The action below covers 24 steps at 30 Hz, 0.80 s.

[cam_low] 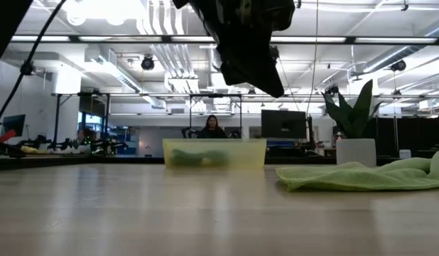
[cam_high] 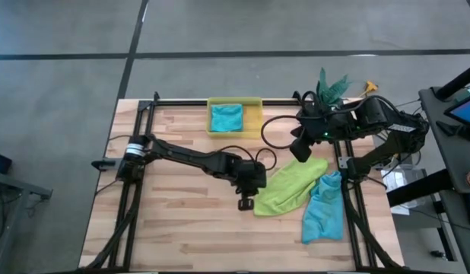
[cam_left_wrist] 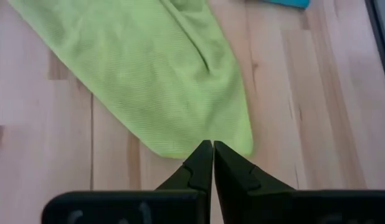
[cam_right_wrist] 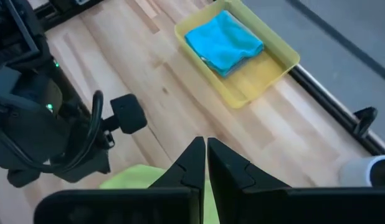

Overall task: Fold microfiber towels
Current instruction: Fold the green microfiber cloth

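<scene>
left gripper (cam_left_wrist: 212,149) closed, empty, in the air near the lime green towel's (cam_left_wrist: 161,74) corner edge, right gripper (cam_right_wrist: 205,147) closed, empty, raised above it

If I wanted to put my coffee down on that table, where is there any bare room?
The near left wood, in front of the left arm, is bare, and so is the patch between the yellow bin and the table's left edge. The right side is crowded: the lime green towel, the teal towel beside it, and both grippers, left and right.
</scene>
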Each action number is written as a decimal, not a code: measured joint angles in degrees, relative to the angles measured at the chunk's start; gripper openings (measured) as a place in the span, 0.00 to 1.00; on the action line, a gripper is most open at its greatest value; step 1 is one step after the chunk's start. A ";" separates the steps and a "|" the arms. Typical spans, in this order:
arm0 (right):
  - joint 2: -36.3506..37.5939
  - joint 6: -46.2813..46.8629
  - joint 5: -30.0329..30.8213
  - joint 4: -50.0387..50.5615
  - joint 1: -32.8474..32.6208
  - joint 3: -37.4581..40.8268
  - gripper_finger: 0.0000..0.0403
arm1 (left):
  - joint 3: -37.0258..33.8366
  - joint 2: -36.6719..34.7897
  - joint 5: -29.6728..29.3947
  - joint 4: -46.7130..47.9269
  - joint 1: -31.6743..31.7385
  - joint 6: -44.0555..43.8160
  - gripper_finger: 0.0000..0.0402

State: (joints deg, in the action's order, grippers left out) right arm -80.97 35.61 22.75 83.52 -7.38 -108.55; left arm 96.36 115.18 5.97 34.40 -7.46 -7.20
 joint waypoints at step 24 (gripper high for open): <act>-0.22 -3.23 4.23 -3.38 0.76 0.02 0.03 | -0.74 8.36 8.07 -10.70 -2.15 -0.73 0.32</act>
State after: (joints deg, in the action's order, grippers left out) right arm -81.19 32.37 26.98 80.14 -6.61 -108.53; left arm 95.62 123.54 14.04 23.70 -9.61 -7.93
